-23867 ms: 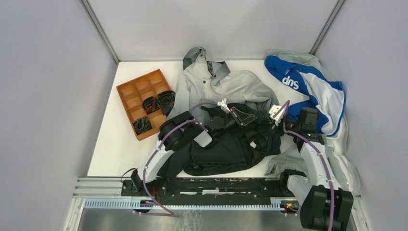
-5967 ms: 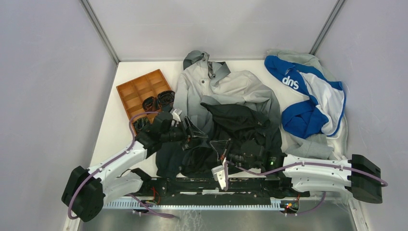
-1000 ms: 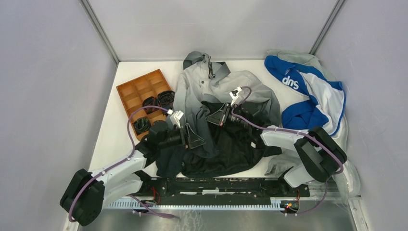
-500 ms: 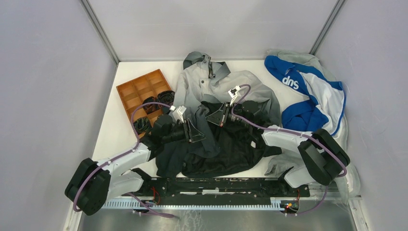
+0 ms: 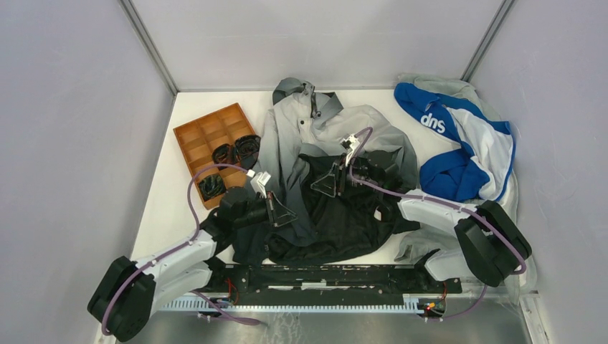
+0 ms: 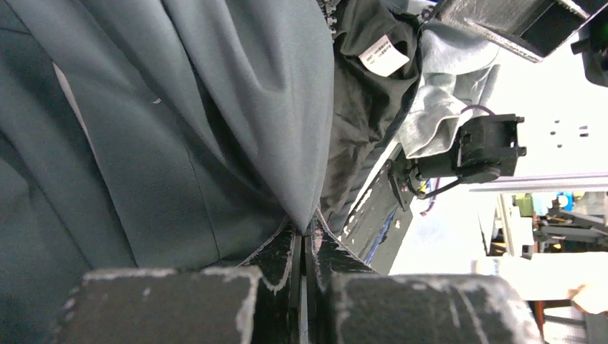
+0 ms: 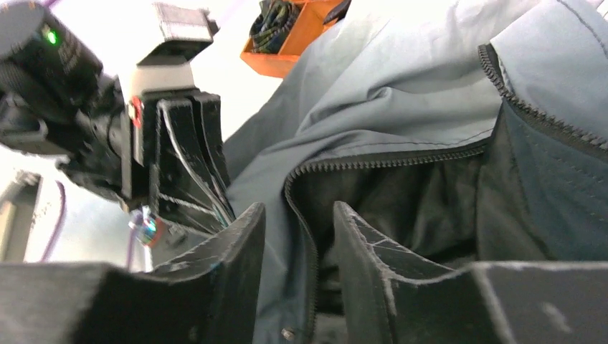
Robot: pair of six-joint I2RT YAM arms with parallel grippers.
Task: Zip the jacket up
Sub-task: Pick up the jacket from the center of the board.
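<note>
The jacket lies unzipped on the counter, pale grey at the hood and black toward the near hem. The left claw pinches a grey front flap. The right claw hovers over the dark lining. An orange tray sits left, a blue-and-white garment right.

Tabletop: white and matte, wider than deep, enclosed on three sides.
Back wall: plain pale grey panel rising from the far edge of the tabletop.
Left wall: same grey panel along the tabletop's left edge.
Right wall: matching grey panel along the tabletop's right edge.
Corner posts: a slim metal post at the tabletop's far left corner and another at its far right corner.
Near edge: a slotted aluminium rail runs along the tabletop's front, with brushed metal sheet just below it.
Light: even and diffuse, with soft shadows on the tabletop.
</note>
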